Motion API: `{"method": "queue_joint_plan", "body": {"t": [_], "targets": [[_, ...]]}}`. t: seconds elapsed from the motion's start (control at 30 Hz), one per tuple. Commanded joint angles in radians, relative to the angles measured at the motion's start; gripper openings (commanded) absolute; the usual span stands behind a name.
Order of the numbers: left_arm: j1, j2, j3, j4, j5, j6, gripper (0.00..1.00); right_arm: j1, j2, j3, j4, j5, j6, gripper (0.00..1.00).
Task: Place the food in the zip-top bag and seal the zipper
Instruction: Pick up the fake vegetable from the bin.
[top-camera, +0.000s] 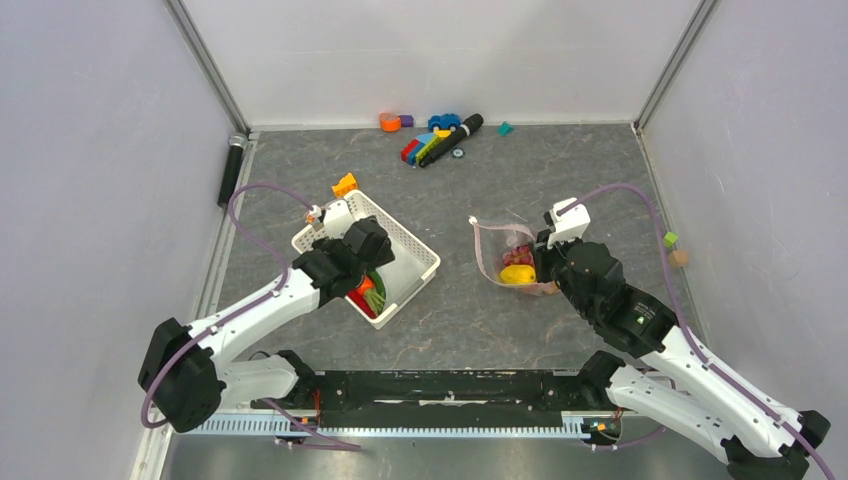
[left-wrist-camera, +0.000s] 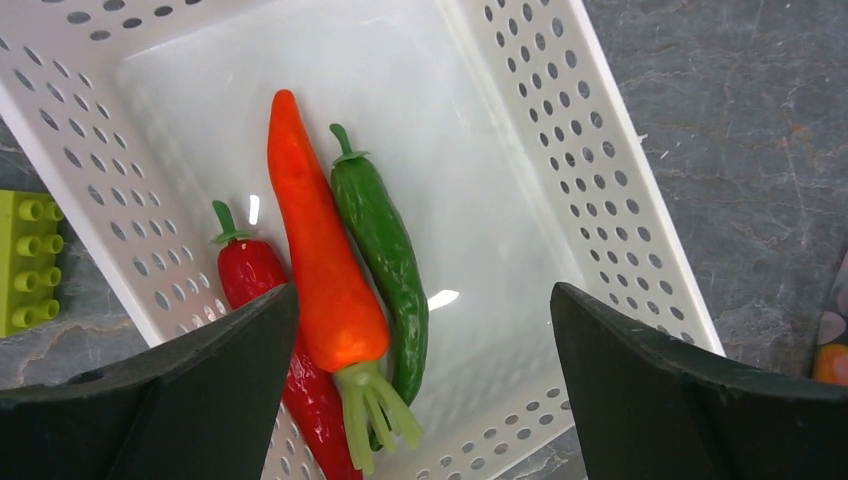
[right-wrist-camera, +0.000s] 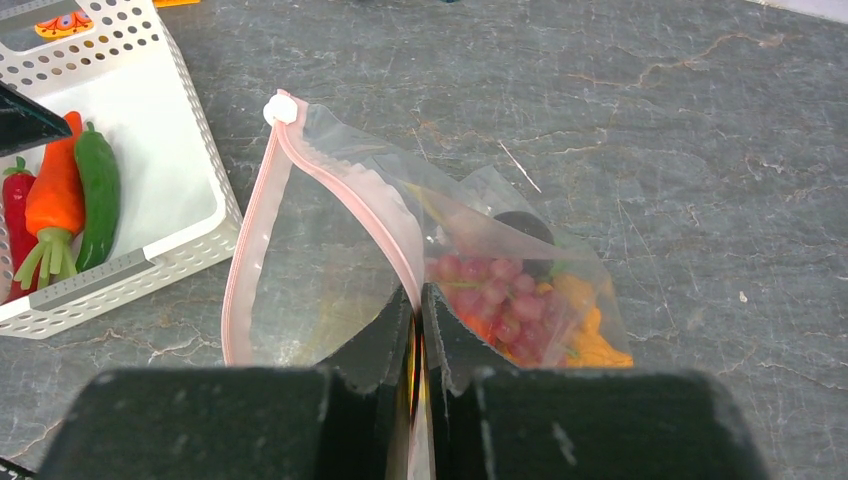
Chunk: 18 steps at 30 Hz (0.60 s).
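Fingers (left-wrist-camera: 200, 390) of left gripper (left-wrist-camera: 423, 310) spread wide over white perforated plastic basket (left-wrist-camera: 620, 200); red plastic chilli (left-wrist-camera: 250, 275), orange toy carrot (left-wrist-camera: 320, 260), green plastic chilli (left-wrist-camera: 385, 250) bunched left, floor bare right. Grey stone-look table (top-camera: 460, 310) lies bare between basket and clear soft zip-top bag (right-wrist-camera: 330, 270), right gripper (right-wrist-camera: 418, 320) pinched on its pink zipper strip (right-wrist-camera: 250, 240), purple toy grapes (right-wrist-camera: 495, 290) inside.

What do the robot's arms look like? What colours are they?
Both arms, left and right, have white shells with chunky black joints. A thin purple cable runs along each one. The fingers are flat, dark and wedge-shaped.
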Motion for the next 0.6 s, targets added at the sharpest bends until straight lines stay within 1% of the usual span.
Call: {"method": "queue_joint_plan", "body": {"t": [0.0,0.1,0.3,0.4,0.57], "targets": [[0.016,0.025,-0.017,0.021,0.045,-0.038,1.0,0.001,-0.004,0.003,0.029,0.018,0.006,0.11],[0.023,0.053,-0.025,0.063,0.08,-0.032,1.0,0.002,-0.004,0.002,0.028,0.02,0.006,0.11],[0.044,0.14,-0.018,0.093,0.098,-0.025,1.0,0.002,-0.011,0.005,0.022,0.023,0.008,0.11],[0.055,0.188,-0.03,0.143,0.095,-0.015,1.0,0.002,-0.016,0.005,0.023,0.02,0.009,0.11],[0.07,0.268,-0.045,0.219,0.141,0.002,1.0,0.003,-0.014,-0.001,0.023,0.022,0.009,0.11]]}}
